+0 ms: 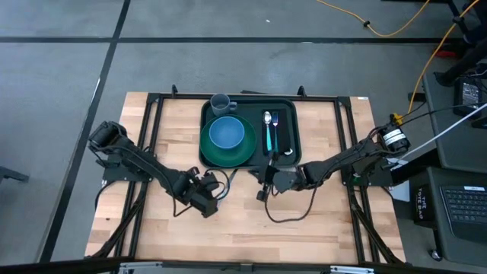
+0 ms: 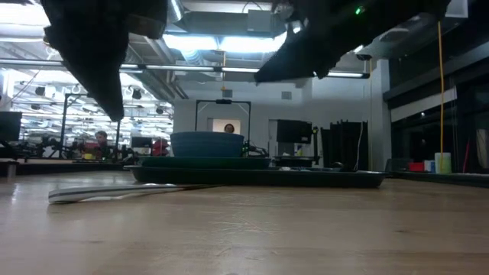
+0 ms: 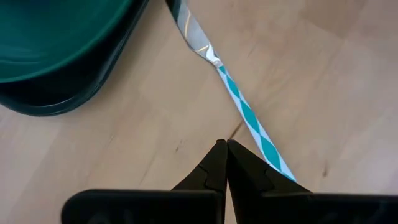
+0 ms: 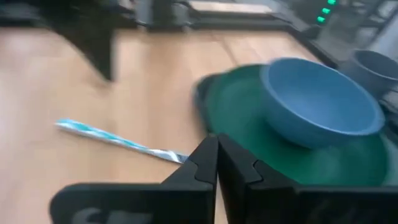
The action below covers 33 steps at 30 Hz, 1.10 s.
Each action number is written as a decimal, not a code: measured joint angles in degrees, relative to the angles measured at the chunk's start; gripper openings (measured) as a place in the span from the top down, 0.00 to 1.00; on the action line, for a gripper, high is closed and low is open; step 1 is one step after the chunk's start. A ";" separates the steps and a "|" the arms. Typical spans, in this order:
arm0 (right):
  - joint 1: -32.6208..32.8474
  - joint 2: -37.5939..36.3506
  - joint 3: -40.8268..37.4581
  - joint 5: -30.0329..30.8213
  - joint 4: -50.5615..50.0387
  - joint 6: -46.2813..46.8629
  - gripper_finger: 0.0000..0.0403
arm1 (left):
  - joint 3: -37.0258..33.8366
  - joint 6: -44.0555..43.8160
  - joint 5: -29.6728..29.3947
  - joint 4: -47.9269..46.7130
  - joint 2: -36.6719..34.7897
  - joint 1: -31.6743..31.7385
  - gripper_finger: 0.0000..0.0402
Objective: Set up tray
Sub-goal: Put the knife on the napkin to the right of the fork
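The dark green tray (image 1: 288,110) lies at the table's far middle. On it stand a round green plate (image 1: 242,154) with a blue bowl (image 1: 227,132) and a grey cup (image 1: 221,102). A black napkin (image 1: 284,128) on the tray bears a teal-handled spoon (image 1: 268,131) and a second utensil. A teal-and-white-handled utensil (image 3: 249,115) lies flat on the wood near the tray's near-left corner, metal end toward the tray. My left gripper (image 3: 222,146) hovers shut just beside its handle. My right gripper (image 4: 216,144) hovers shut near the tray's near edge.
The loose utensil (image 2: 114,191) lies in front of the tray (image 2: 260,176) in the low view, with both arms raised above it. Bare wood (image 1: 243,228) spreads along the near side of the table. Cables trail from both arms across the table.
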 joint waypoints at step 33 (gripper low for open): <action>7.54 -0.02 0.00 -1.24 1.67 1.85 0.93 | 0.00 -8.06 4.65 7.30 7.18 -0.34 0.61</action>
